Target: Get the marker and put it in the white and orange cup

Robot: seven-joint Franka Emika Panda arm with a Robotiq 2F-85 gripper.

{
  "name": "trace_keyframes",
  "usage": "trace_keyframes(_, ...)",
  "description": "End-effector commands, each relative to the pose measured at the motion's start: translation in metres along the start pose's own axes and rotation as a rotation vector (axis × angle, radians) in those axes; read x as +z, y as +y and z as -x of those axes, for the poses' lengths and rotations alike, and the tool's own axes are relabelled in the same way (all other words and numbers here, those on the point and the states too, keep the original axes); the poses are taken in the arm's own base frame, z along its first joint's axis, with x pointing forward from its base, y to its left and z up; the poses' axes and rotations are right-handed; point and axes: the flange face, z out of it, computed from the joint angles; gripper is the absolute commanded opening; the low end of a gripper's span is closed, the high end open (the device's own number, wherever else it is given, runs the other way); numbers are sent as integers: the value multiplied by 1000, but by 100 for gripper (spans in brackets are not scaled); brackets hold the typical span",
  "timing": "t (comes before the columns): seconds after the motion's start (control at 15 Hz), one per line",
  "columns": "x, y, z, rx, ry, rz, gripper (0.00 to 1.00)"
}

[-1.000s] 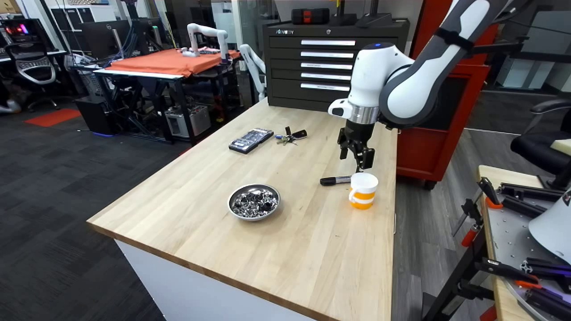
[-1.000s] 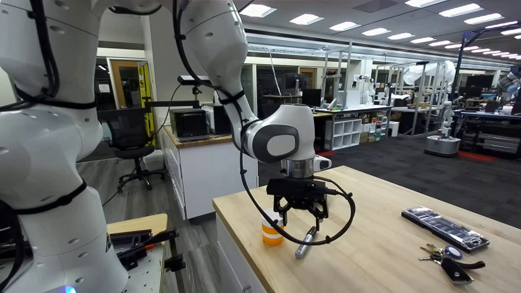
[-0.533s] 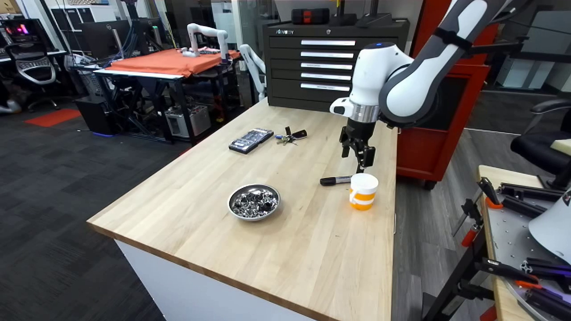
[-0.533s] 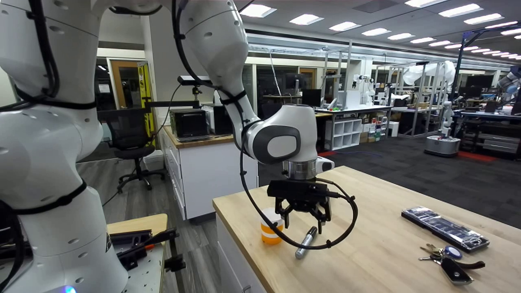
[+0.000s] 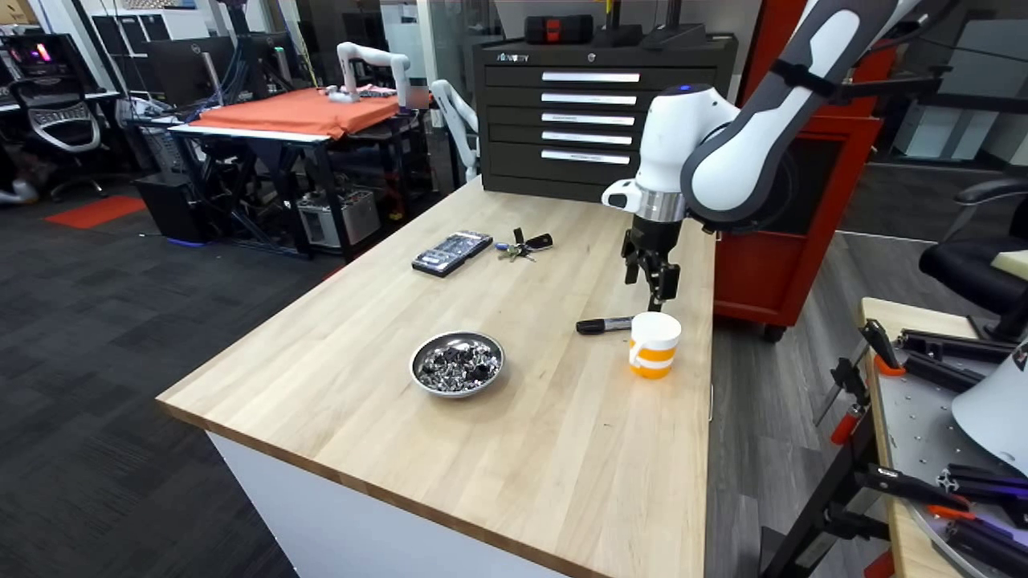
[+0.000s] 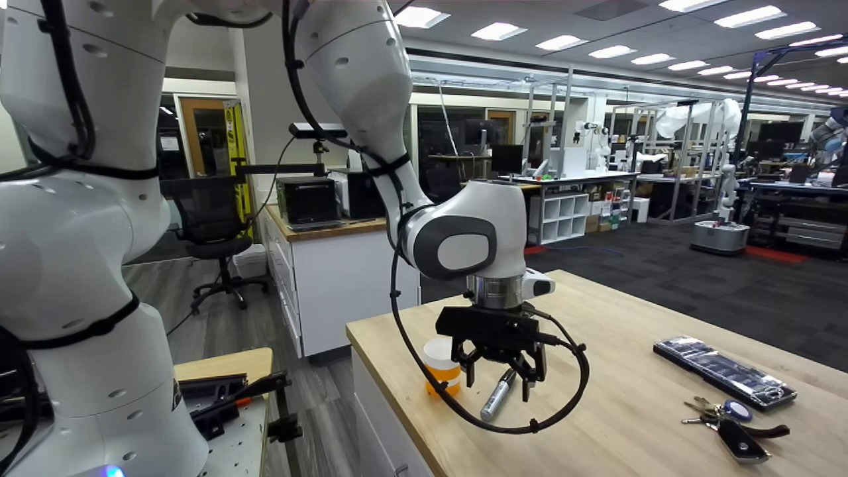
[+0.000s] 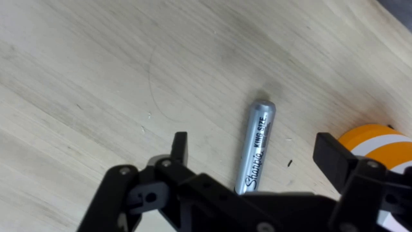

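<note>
the gripper (image 6: 497, 391) hangs empty, jaws wide, above the silver sharpie king size marker (image 7: 256, 148), which lies on the wooden tabletop (image 5: 554, 457), its long axis crossing the line they close along.

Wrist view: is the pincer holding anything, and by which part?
Nothing is held: the pincer is open, the Sharpie King Size marker lying on the wooden tabletop.

Just right of centre in the wrist view, the marker (image 7: 256, 148) is silver with black lettering; its cap (image 5: 590, 327) shows black in both exterior views. Right of centre in an exterior view, the cup (image 5: 655, 345) is white above, banded orange and white below. The gripper (image 6: 498, 385) is black, the counter (image 5: 498, 457) pale tan and streaked.
</note>
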Motion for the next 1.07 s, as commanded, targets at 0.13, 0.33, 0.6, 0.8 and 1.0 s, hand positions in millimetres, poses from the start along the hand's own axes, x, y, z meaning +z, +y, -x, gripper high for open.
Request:
trace_keyframes(0.13, 17, 1, -5, 9, 27, -33, 100)
trace_keyframes(0.33, 26, -2, -10, -10, 26, -52, 100)
trace_keyframes(0.6, 37, -5, -12, -34, 18, -74, 100)
trace_keyframes(0.8, 42, -6, -12, -50, 13, -82, 100)
trace_keyframes(1.0, 45, -6, -11, -59, 11, -85, 74)
